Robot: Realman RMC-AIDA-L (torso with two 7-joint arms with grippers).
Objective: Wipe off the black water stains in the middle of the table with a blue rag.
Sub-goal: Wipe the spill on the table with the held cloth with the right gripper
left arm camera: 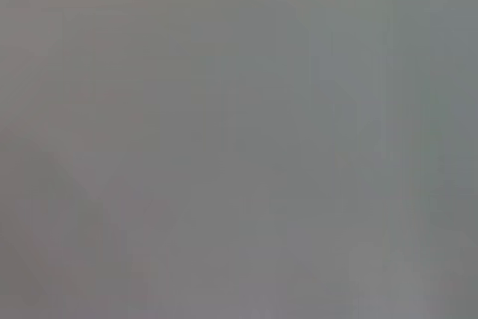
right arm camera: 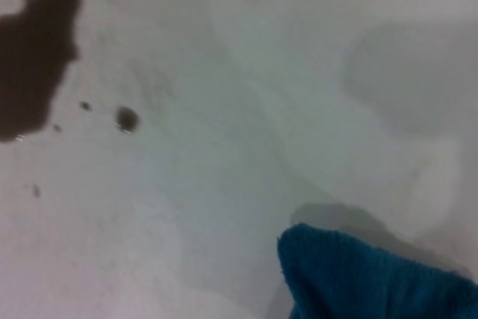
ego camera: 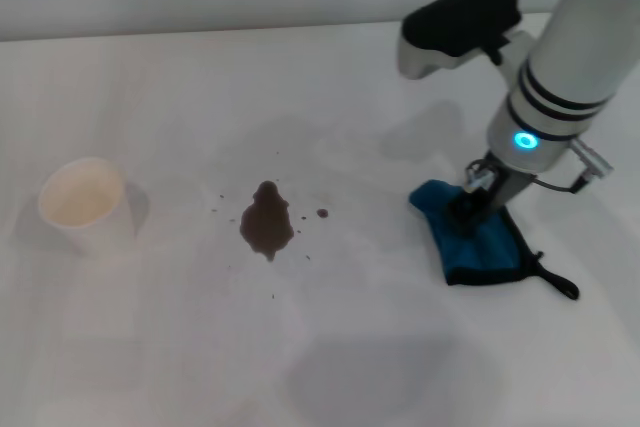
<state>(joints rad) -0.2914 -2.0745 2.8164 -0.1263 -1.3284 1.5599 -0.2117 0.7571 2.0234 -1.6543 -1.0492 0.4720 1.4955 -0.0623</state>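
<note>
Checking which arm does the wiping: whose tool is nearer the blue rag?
Right. The right tool is down on the blue rag; the left tool appears in no view.

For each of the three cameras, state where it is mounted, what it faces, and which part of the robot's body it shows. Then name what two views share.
Head view: above, looking down at the table; shows right end effector on the blue rag, a paper cup.
Left wrist view: plain grey, nothing identifiable.
Right wrist view: low over the table; no robot parts.
Shared by head and right wrist: the black water stains and rag.
</note>
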